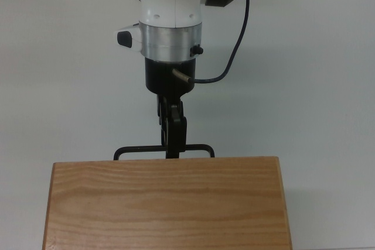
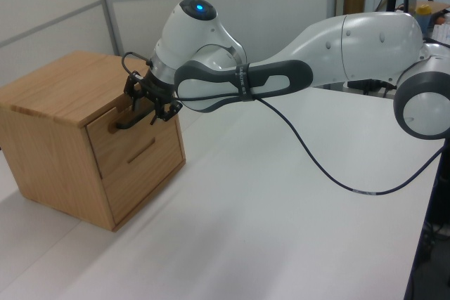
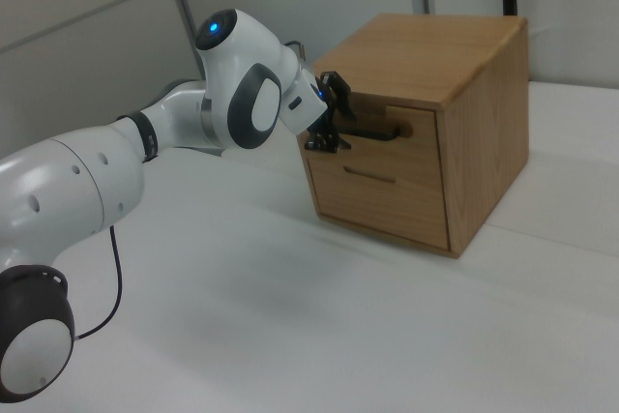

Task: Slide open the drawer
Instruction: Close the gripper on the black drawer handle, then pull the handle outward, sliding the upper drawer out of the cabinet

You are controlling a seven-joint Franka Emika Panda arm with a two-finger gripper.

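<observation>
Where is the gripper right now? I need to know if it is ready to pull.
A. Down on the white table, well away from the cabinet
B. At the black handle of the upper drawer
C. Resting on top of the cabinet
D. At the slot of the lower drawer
B: the gripper sits at the middle of the black handle of the drawer, which looks closed, flush with the cabinet front.

Light grained wood on the drawer point(image 2: 133, 149) — its handle point(image 1: 140, 151) black — beside the black gripper point(image 1: 173, 144).
</observation>
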